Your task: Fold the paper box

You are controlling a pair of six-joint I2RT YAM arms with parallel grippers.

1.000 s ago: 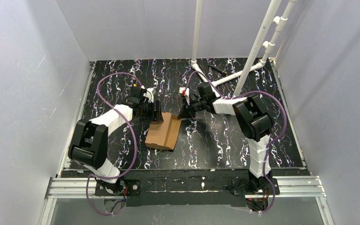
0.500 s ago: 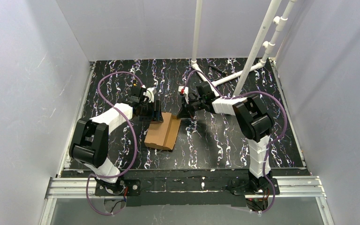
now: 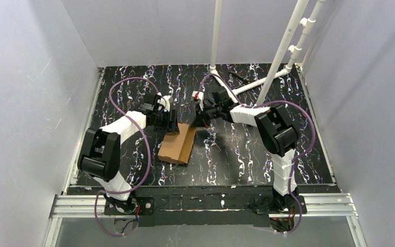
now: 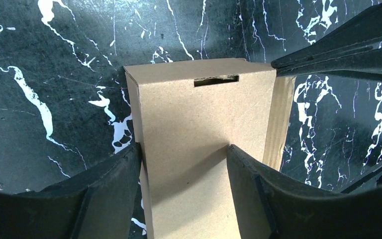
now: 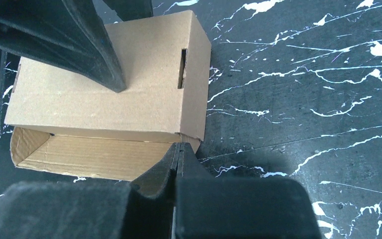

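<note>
Reckoning the paper box (image 3: 176, 145), just 8 o'clock of table (image 3: 288, 154) centre, light and crushable, I'd grip its creased edges; left gripper (image 4: 184, 152) sits over it with jaws apart, right gripper (image 5: 177, 152) pressed together at its 1 o'clock corner.

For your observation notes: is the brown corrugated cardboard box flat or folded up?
Folded up, unfinished: the brown corrugated cardboard box has one side open, inside visible.

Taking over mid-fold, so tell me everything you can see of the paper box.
The paper box is plain brown corrugated cardboard, partly folded into a low rectangular shell lying flat on the black marbled table. Its top panel has a narrow slot; one long side gapes open, showing ribbed lining. One finger of the left gripper rests on top; the right gripper, jaws shut, touches the open side's end flap.
</note>
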